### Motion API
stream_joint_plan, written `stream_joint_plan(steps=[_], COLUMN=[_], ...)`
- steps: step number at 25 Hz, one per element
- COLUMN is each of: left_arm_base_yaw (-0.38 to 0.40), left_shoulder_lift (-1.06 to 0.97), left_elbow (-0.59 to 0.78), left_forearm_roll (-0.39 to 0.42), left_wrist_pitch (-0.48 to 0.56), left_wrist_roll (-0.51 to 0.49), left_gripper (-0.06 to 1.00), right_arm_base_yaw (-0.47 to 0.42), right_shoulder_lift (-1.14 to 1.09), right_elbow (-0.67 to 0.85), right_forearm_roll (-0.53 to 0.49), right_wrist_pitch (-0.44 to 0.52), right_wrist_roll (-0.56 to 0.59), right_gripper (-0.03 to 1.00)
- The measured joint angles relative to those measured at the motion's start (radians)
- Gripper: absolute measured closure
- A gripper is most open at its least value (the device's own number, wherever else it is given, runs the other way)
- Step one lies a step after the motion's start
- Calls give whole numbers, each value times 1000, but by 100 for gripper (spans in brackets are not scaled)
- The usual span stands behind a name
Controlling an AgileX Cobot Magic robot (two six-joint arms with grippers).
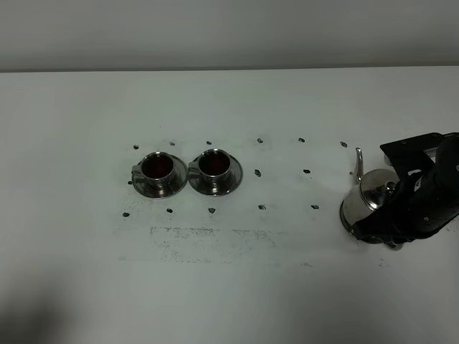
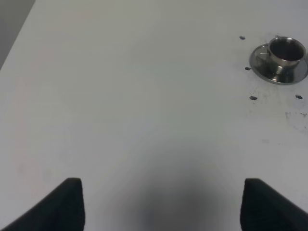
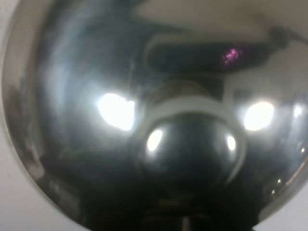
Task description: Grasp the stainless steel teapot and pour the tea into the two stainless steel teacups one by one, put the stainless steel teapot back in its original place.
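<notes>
Near the table's (image 1: 229,301) right edge we see the teapot (image 1: 367,195) standing upright, our right gripper (image 1: 401,233) closed at its handle side. Polished steel looks slippery and, with tea inside, heavy; the ring handle seems the safest hold.

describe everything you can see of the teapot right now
The stainless steel teapot is squat, shiny and mirror-bright, with a domed lid topped by a round knob and a long thin spout rising toward the far side of the table. It stands upright at the right of the white table, well apart from the two filled cups. The right gripper is shut at its near right side, covering the handle. The right wrist view shows only its reflective dome and knob.
</notes>
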State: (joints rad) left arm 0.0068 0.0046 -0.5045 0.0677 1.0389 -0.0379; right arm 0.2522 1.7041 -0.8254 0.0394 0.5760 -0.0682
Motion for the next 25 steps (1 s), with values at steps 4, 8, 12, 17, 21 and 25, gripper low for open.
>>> stream_joint_plan(steps=[4,8,12,17,21,25], left_arm_base_yaw=[0,0,0,0,0,0], left_shoulder_lift=[0,0,0,0,0,0], left_elbow=[0,0,0,0,0,0], left_forearm_roll=[0,0,0,0,0,0], left_wrist_pitch=[0,0,0,0,0,0], left_wrist_roll=[0,0,0,-1,-1,-1], left_gripper=[29,29,29,29,29,29], right_arm_base_yaw=[0,0,0,0,0,0], right_shoulder_lift=[0,0,0,-1,-57,-176], right_elbow=[0,0,0,0,0,0], right_forearm_roll=[-1,-1,-1,-1,-4,-5], right_wrist_pitch=[9,18,20,33,36,51], right_wrist_roll=[0,0,0,0,0,0], right_gripper=[77,62,39,31,33,38])
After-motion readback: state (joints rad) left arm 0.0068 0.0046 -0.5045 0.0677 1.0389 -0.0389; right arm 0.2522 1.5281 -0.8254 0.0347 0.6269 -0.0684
